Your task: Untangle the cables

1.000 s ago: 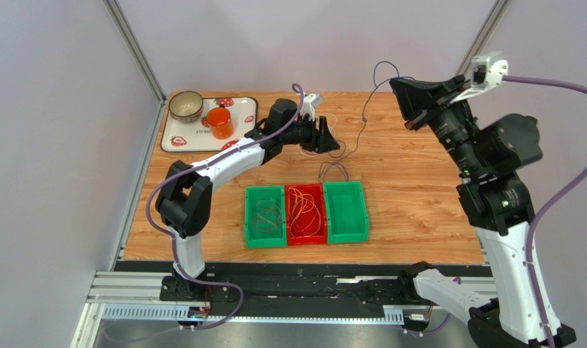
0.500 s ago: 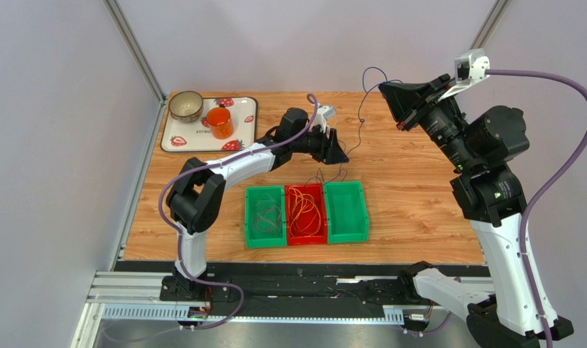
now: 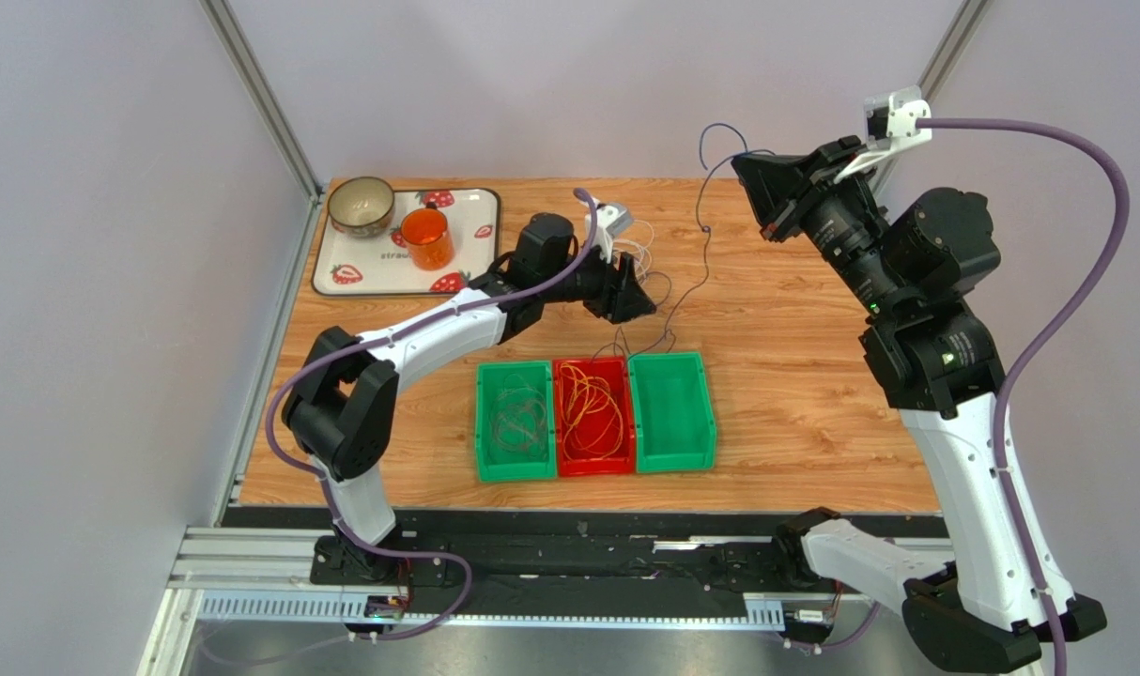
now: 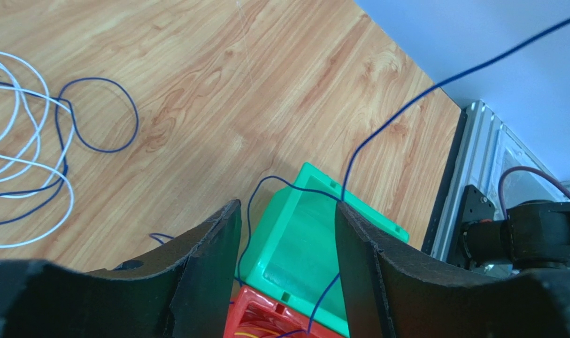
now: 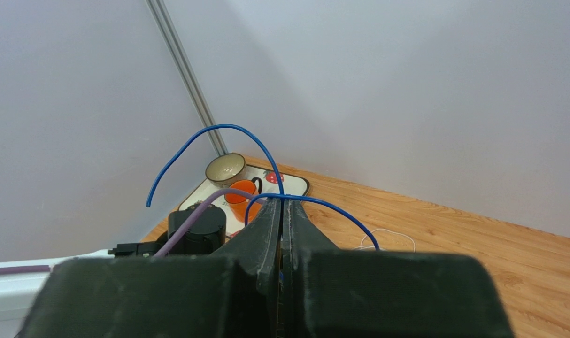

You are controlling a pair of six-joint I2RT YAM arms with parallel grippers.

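Note:
A dark blue cable hangs from my right gripper, which is raised over the table's back right. In the right wrist view the right gripper is shut on the blue cable, which arcs over its tips. The cable drops past the open left gripper, running just beyond its fingertips. The left gripper hovers just behind the bins. White cables and a blue loop lie on the wood. Orange cables fill the red bin.
Three bins stand side by side: a green bin with grey cables, the red one, and a green bin on the right. A strawberry tray with a bowl and an orange cup sits at the back left.
My right gripper has swung left and a little lower with the blue cable. My left gripper has shifted nearer the bins, then slightly left. The cable's loop on the table has drawn in.

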